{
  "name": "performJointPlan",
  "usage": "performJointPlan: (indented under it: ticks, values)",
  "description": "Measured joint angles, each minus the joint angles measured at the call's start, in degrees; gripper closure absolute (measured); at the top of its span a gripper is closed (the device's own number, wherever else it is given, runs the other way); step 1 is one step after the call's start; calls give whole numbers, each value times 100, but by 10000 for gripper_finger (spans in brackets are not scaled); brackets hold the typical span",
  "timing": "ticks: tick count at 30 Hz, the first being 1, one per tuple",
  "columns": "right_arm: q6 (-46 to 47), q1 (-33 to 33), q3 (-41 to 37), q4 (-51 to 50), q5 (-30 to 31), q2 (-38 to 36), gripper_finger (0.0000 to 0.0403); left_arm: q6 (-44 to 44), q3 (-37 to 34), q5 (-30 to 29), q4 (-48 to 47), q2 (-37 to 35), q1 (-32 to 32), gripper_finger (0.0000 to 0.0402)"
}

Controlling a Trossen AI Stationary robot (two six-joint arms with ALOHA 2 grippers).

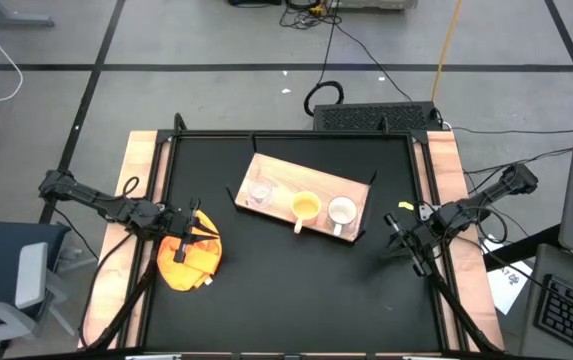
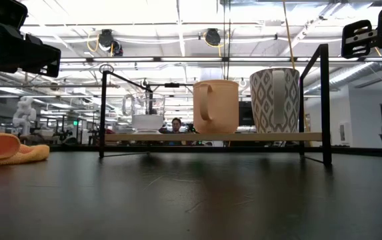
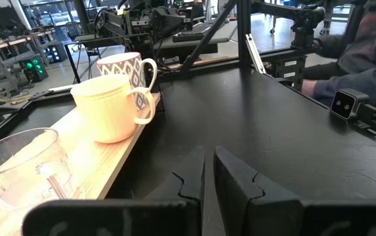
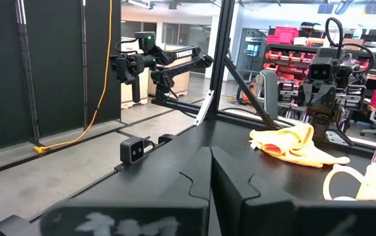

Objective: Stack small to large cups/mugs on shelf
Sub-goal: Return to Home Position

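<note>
Both shut, empty, left tool (image 3: 207,160), right tool (image 4: 210,157)

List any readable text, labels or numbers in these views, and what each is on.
No text can be read in any view.
Grey-patterned mug: pattern only, no lettering.
Yellow-orange mug and glass cup: no marking visible.
Sheet of paper beside the table: dark print, too small to read.
</note>
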Motion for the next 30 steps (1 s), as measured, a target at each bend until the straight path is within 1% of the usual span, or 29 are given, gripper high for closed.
performJointPlan:
  ticks: [30]
  values:
    - [-2,-2,2,0,2,0,403,0,0,0,0,0,0,366]
